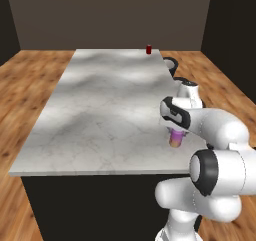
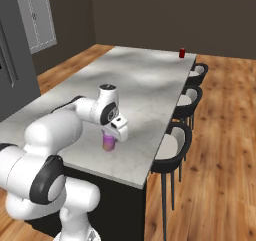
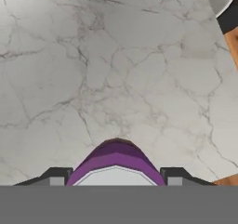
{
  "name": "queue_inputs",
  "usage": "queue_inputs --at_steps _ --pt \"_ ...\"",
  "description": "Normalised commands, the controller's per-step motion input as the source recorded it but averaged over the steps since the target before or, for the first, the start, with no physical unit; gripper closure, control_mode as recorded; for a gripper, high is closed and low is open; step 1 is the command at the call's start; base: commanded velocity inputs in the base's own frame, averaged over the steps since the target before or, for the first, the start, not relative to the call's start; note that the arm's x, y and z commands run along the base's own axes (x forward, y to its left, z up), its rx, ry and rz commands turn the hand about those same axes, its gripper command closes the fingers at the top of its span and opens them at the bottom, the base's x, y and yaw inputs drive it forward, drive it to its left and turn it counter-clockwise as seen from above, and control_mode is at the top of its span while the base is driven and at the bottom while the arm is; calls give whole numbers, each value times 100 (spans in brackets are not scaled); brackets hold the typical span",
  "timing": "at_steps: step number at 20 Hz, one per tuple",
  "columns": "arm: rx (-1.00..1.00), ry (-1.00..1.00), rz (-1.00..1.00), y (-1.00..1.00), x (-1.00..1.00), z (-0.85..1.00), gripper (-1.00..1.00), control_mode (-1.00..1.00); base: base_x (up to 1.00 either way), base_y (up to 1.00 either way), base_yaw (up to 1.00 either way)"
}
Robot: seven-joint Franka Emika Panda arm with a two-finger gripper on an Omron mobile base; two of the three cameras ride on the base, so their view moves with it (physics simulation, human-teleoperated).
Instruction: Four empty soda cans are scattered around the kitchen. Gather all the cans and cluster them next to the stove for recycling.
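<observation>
Purple-pink can (image 1: 175, 138) pinched between the gripper's (image 3: 115, 177) dark tips, upright on or just above the marble island (image 1: 100, 115), near its front edge at about 5 o'clock in the left base view. Red can (image 1: 148, 49) standing well apart at 12 o'clock, far end. Gathering judged barely begun; no stove here, carry and remaining cans all left.

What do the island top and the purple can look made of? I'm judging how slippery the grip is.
Island top: looks like polished marble or similar stone, white with grey veining and a soft sheen. Purple can: likely thin painted metal, going by its silver top in the hand view, smooth purple-to-orange side. The render leaves both open.
</observation>
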Motion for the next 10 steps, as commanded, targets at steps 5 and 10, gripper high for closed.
queue_inputs --at_steps 5,10 --pt "0 0 0 0 0 0 100 100 0 0 0" --pt "0 0 0 0 0 0 100 100 -38 1 4"
